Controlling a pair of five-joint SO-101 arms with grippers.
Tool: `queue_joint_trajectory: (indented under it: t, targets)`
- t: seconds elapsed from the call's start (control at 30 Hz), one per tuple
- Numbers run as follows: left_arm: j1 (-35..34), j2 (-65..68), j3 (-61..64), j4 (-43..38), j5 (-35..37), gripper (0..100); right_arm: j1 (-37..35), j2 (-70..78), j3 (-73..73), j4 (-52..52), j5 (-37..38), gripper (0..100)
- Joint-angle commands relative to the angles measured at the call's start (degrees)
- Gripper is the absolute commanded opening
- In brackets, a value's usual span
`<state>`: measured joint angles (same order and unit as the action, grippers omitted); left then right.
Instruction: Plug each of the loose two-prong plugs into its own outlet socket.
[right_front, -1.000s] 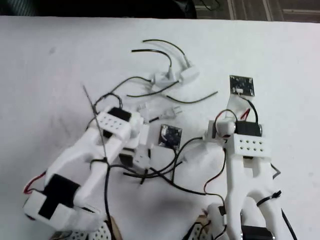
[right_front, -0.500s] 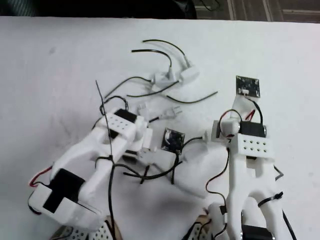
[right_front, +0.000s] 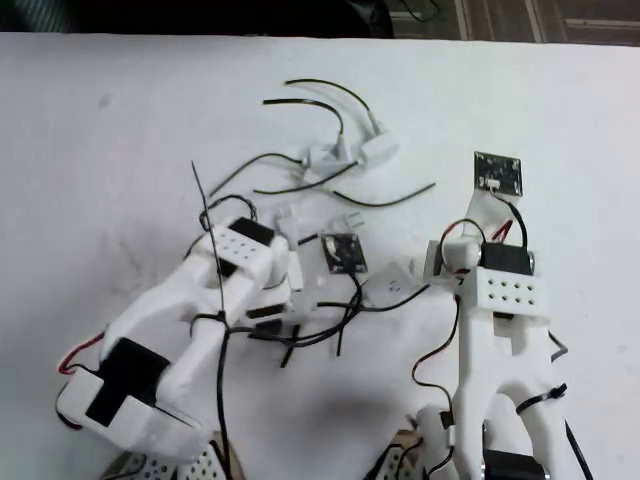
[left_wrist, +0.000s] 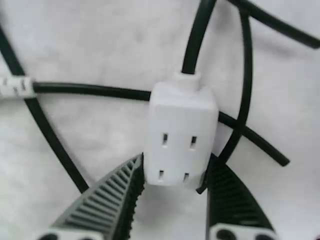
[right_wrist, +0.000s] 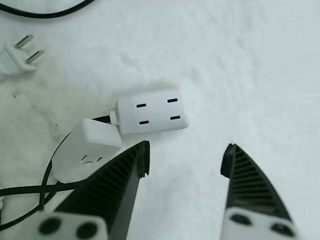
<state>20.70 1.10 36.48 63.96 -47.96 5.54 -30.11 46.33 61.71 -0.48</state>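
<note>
My left gripper (left_wrist: 172, 167) is shut on a white outlet socket (left_wrist: 181, 131), one finger on each side of its near end. The socket's four slots face up and its black cord (left_wrist: 195, 35) leads away. My right gripper (right_wrist: 185, 152) is open just above the table. Beyond its fingers lies a second white outlet socket (right_wrist: 152, 111), slots up, with another white socket block (right_wrist: 85, 147) beside it. A loose two-prong plug (right_wrist: 17, 55) lies farther off. In the high view, that socket (right_front: 393, 285) rests between the two arms, and two small plugs (right_front: 352, 218) lie beyond it.
Black cords (right_front: 300, 335) loop and cross on the white table (right_front: 100, 150) around the left arm. Two more white plug bodies (right_front: 350, 152) with curved cords lie farther back. The table's far side and left side are bare.
The left arm has shifted only slightly to the right, and the cords near it have moved. The right arm has shifted a little to the right. The middle socket has slid slightly.
</note>
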Motion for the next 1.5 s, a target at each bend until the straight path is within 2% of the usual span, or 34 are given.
queue_joint_trajectory:
  t: [0.0, 0.3, 0.47, 0.7, 0.8, 0.9, 1.1, 1.23, 1.33, 1.47]
  targets:
    - [-2.07, -1.71, -1.58, 1.32, 6.42, 16, 0.31, -1.80, -1.32, -0.40, 0.00, 23.3]
    - [-8.75, -1.71, -0.53, 1.41, 8.88, 16, 0.31, -1.80, -1.32, -0.40, 0.00, 23.3]
    - [-9.01, -1.80, 2.02, 1.49, 9.05, 16, 0.31, -1.80, -1.32, -0.40, 0.00, 23.3]
    - [-9.01, -1.80, 1.67, 2.73, 14.33, 17, 0.31, -1.80, -1.32, -0.40, 0.00, 23.3]
    - [-9.01, -2.51, 0.53, 7.21, 17.58, 24, 0.31, -1.80, -1.23, -0.40, 0.00, 23.3]
    - [-9.01, -7.52, 0.35, 11.16, 19.08, 28, 0.31, -1.80, -1.23, -0.40, 0.00, 23.3]
    - [-9.01, -23.16, 0.35, 17.32, 19.08, 28, 0.31, -1.80, -1.23, -0.31, 0.00, 23.3]
    - [-9.27, -28.97, 0.35, 19.60, 19.16, 28, 0.31, -1.80, -1.23, -0.31, 0.00, 23.3]
    - [-11.38, -29.41, 1.23, 19.16, 19.08, 28, 0.31, -1.80, -1.23, -0.31, 0.00, 23.3]
    - [-11.65, -29.41, 6.51, 13.71, 18.64, 28, 0.31, -1.36, -1.14, -0.31, 0.00, 23.3]
